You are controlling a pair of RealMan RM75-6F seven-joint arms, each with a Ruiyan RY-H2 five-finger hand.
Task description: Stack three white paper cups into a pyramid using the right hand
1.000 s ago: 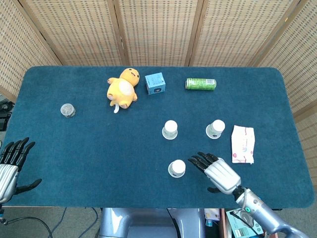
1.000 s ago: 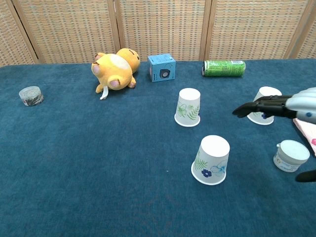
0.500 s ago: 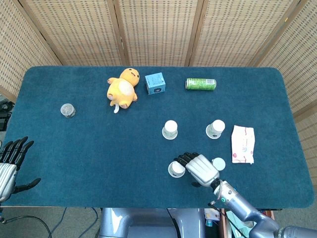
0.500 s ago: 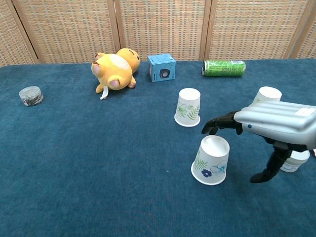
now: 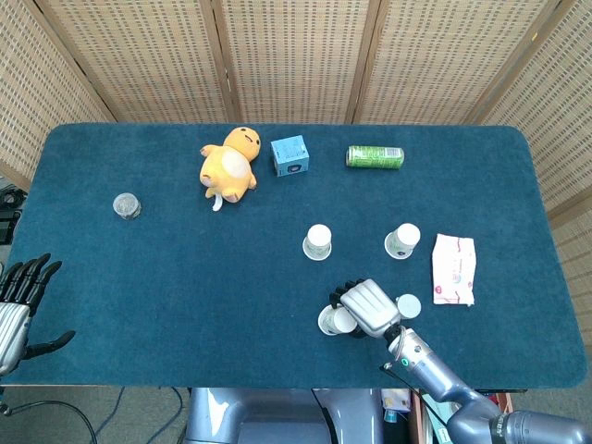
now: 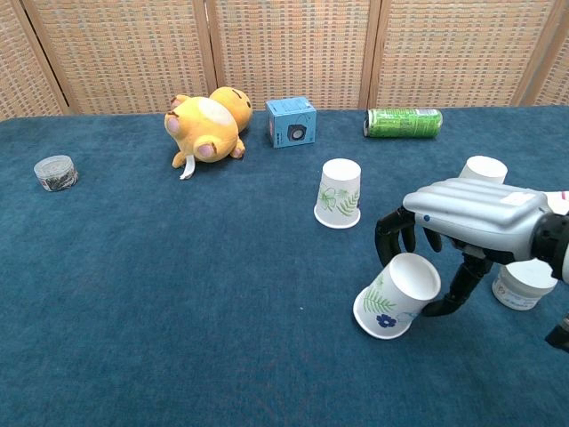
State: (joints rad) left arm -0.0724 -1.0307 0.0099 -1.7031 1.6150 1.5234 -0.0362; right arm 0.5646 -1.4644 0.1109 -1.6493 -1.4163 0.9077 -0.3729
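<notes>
Three white paper cups with leaf prints stand upside down on the blue table. The nearest cup (image 5: 329,321) (image 6: 396,296) is tipped toward my right hand (image 5: 368,307) (image 6: 471,222), which grips it, fingers curled around its far side and thumb against its side. A second cup (image 5: 317,240) (image 6: 340,193) stands upright behind it. Further right is the third cup (image 5: 402,239) (image 6: 484,169). My left hand (image 5: 17,305) hangs open off the table's near left edge and holds nothing.
A small white lidded jar (image 5: 408,305) (image 6: 523,286) sits just right of my right hand. A tissue packet (image 5: 453,268) lies further right. At the back are a yellow plush toy (image 5: 229,165), a blue box (image 5: 289,154) and a green can (image 5: 375,156). A small tin (image 5: 127,205) sits far left.
My right hand swept left from beside the jar to the nearest cup and closed its fingers around it. The cup, upright before, now leans toward the hand.
</notes>
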